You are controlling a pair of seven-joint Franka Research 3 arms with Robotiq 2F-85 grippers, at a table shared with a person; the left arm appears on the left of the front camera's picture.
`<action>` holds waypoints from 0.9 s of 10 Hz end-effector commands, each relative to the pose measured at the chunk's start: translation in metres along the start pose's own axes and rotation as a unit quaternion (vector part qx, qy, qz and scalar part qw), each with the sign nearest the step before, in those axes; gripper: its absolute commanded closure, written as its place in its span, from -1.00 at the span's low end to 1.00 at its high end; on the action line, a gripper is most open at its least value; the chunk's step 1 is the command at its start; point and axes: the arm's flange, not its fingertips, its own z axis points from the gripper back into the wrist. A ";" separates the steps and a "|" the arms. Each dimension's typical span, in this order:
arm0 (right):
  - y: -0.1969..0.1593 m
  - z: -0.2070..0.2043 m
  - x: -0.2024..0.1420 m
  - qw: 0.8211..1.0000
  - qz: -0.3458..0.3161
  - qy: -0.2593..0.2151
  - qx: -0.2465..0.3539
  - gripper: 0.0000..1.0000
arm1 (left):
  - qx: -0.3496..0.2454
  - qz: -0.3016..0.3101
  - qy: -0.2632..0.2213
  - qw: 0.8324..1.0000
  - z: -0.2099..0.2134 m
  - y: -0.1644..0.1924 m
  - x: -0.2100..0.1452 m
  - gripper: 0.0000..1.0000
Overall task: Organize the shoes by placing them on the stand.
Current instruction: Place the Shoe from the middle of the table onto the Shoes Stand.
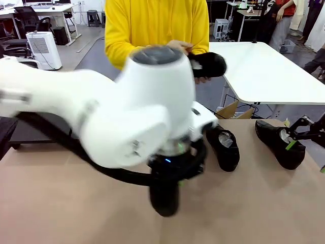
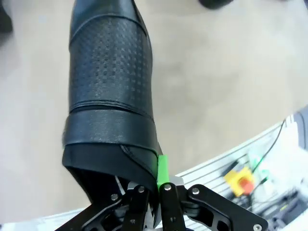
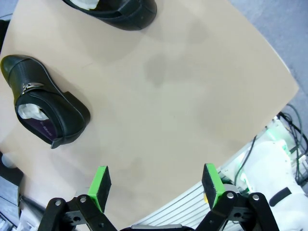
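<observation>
Left wrist view gives us the grip: the left hand point(image 2: 156, 175) is pinched almost closed on the side rim of a black shoe point(image 2: 110, 82). One green pad point(image 2: 162, 168) presses the outside of the collar, and the other finger sits inside the opening (my reading, since the leather hides it). The shoe runs straight out from the fingers, toe farthest from the hand, hanging clear above the tan surface point(image 2: 231, 77). That hold makes sense: the side of the collar is a thin edge these fingers can close over, and it leaves the sole free to come down on the stand. In the front view the shoe hangs with its toe pointing away beneath the blurred left arm point(image 1: 132, 112), so I'd call this the carry.

Over to the right hand point(image 3: 156, 180): fingers spread wide, nothing between them, hovering over bare surface. Ahead of it and off to one side lies a second shoe point(image 3: 45, 115) with white paper point(image 3: 29, 111) stuffed inside, and a third shoe point(image 3: 115, 9) lies farther ahead. Across from both hands, a person point(image 1: 152, 25) in yellow holds a fourth shoe point(image 1: 209, 63) up off the surface.

As for obstacles, the third shoe lies just beside the left wrist in the front view, so a low swing could clip it.
</observation>
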 end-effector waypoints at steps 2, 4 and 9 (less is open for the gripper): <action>0.000 -0.001 -0.001 1.000 0.000 -0.004 0.002 -1.00 | 0.065 -0.008 -0.069 0.995 0.030 0.120 0.004 1.00; 0.000 -0.001 -0.001 1.000 0.000 -0.004 0.002 -1.00 | 0.099 0.006 -0.105 0.990 0.035 0.204 0.014 1.00; 0.000 -0.001 -0.001 1.000 0.000 -0.004 0.002 -1.00 | 0.132 -0.013 -0.114 0.985 0.043 0.255 0.023 1.00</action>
